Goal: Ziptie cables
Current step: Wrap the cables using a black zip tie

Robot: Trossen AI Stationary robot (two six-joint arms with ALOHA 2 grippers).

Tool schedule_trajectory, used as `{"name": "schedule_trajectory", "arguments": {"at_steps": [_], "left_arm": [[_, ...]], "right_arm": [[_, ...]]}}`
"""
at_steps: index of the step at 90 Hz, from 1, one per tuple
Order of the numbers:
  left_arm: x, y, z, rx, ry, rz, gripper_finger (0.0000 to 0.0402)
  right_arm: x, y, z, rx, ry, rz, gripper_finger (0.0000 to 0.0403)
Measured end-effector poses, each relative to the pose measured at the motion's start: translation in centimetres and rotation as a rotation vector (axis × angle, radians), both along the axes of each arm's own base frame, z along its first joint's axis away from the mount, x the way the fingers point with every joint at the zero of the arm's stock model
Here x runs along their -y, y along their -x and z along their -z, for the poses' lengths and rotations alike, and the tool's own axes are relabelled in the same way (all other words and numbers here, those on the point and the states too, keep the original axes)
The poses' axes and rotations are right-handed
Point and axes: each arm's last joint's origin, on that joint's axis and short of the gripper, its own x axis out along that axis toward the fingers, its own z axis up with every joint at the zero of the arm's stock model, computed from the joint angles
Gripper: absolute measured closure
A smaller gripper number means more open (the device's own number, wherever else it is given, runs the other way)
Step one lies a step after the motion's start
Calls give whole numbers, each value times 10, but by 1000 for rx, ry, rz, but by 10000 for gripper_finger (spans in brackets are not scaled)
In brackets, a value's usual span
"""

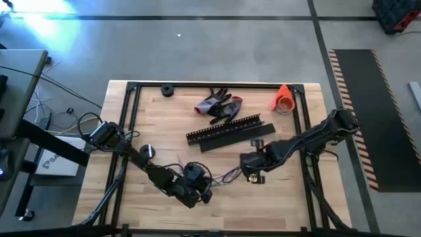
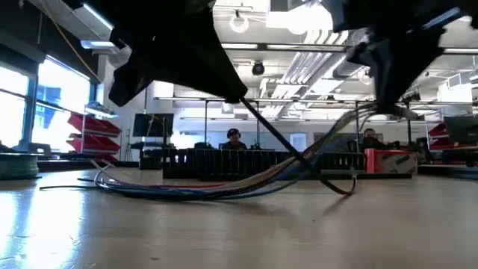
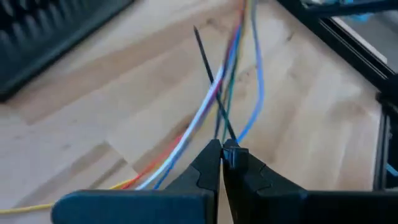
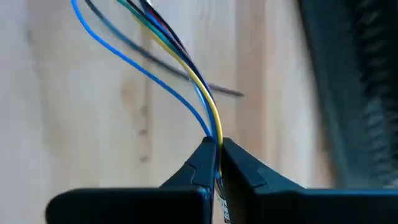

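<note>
Threading step: left gripper (image 3: 222, 148) jaws pinching black ziptie (image 3: 209, 73), right gripper (image 4: 217, 144) jaws clamping cables (image 4: 205, 93); next, loop and cinch.

I have both arms reaching inward low over the table, left gripper (image 3: 222, 155) and right gripper (image 4: 217, 152) pinched closed.
</note>
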Motion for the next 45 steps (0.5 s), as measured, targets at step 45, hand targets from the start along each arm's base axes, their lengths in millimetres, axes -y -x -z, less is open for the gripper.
{"name": "schedule_trajectory", "arguments": {"at_steps": [45], "left_arm": [[19,-25,-11,-102,-150,65,402]], "right_arm": [[-16,18,30,166,18,402,403]]}}
